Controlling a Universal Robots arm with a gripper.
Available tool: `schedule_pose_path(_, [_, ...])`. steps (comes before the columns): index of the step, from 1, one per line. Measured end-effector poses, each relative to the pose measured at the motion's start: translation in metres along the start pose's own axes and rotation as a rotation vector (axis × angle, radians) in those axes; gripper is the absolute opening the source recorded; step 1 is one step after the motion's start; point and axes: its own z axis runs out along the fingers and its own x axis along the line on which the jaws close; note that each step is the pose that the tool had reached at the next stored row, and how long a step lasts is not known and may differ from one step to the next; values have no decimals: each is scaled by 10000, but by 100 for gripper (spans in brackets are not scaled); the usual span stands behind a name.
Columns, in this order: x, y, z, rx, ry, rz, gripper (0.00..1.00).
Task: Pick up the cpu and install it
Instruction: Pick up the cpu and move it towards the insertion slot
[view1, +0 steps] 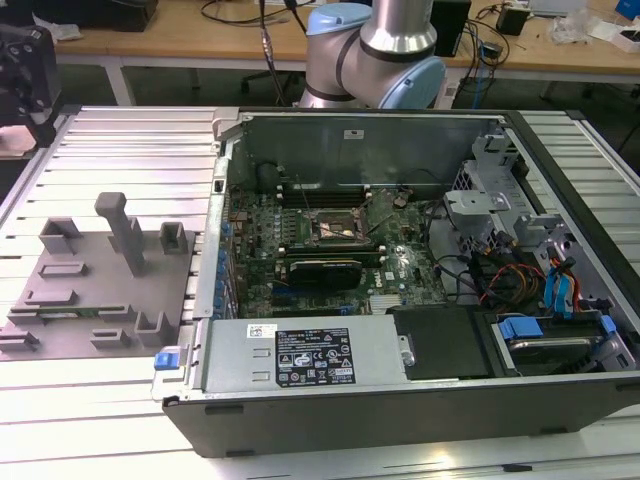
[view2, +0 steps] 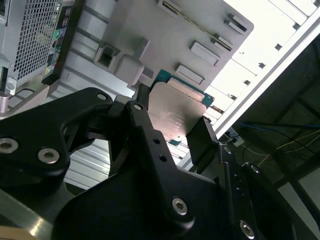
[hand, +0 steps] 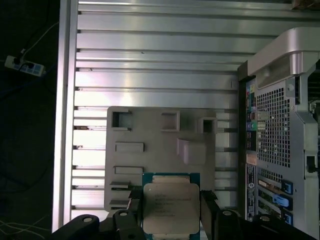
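Note:
The cpu is a flat square chip with a pale silvery top on a green board. It sits between my gripper's two black fingers, which are shut on its opposite edges. The second wrist view shows the same grip, with the cpu held between the gripper's fingers. The chip hangs well above the grey fixture plate, over the plate's edge. In the exterior view the open computer case shows the motherboard's cpu socket with its metal frame.
The grey fixture plate with upright blocks and a long memory stick lies on the slatted aluminium table, at the exterior view's left of the case. The arm's base stands behind the case. Cables and drive cages fill the case's right side.

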Motion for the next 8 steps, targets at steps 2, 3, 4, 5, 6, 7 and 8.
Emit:
schedule_pose_path(2, [-24, 0, 0, 0, 0, 0, 55])
schedule_pose_path(3, [-36, -1, 0, 1, 1, 0, 55])
schedule_pose_path(4, [-48, -1, 1, 0, 1, 0, 55])
schedule_pose_path(5, [-67, -1, 1, 0, 1, 0, 55])
schedule_pose_path(6, [-78, -1, 1, 1, 1, 0, 55])
schedule_pose_path(7, [-91, -2, 1, 1, 1, 1, 55])
schedule_pose_path(8, [-107, -2, 2, 0, 0, 1, 55])
